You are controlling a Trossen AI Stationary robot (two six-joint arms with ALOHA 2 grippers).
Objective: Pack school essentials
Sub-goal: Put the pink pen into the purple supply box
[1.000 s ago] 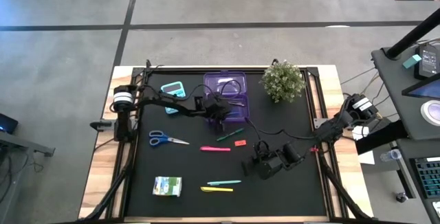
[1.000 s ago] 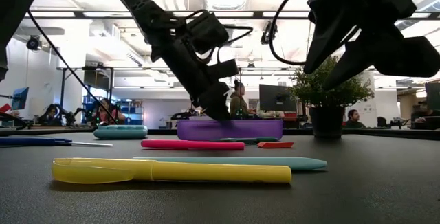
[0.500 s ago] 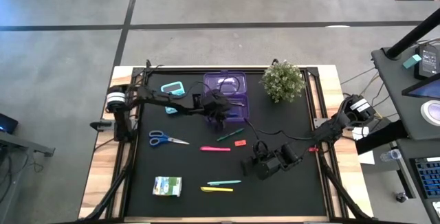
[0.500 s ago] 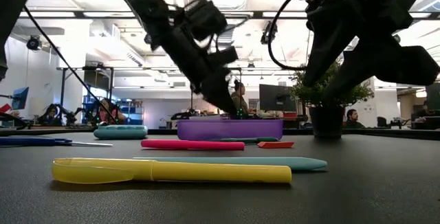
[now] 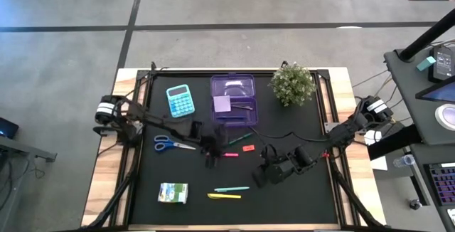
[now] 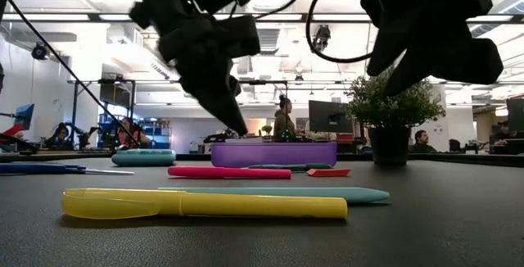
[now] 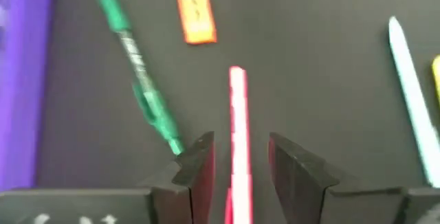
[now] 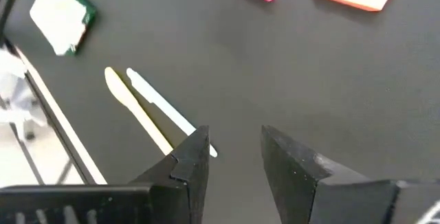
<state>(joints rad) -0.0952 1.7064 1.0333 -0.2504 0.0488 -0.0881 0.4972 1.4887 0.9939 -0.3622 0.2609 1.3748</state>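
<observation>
In the high view, going from left to right, the packet (image 5: 173, 192) lay at the lower left of the mat (image 5: 298, 196) and the scissors (image 5: 170, 144) sat above it, both where they had been a second earlier. The calculator (image 5: 180, 100), partly covered by the left arm before, now showed whole at the upper left, just beside the purple tray (image 5: 232, 97). The left gripper (image 5: 211, 156), which had been over the tray's lower edge a second ago, had swung down toward the middle of the frame and hung over the pink pen (image 5: 229, 154). In the left wrist view its fingers (image 7: 199, 165) stood apart with the pink pen (image 7: 238, 128) lying between them, not pinched, and nothing held; the green pen (image 7: 141, 86) lay slanted just beside, with the orange eraser (image 7: 195, 21) beyond. With the arm gone, the tray showed a lilac pad (image 5: 222, 103) inside it. The teal pen (image 5: 232, 188) and yellow pen (image 5: 225, 196) lay together at the lower centre, unmoved. The right gripper (image 5: 261, 176) stayed right of centre, its fingers (image 8: 189, 159) apart and holding nothing above the mat. The plant (image 5: 292, 84) stood at the upper right.
</observation>
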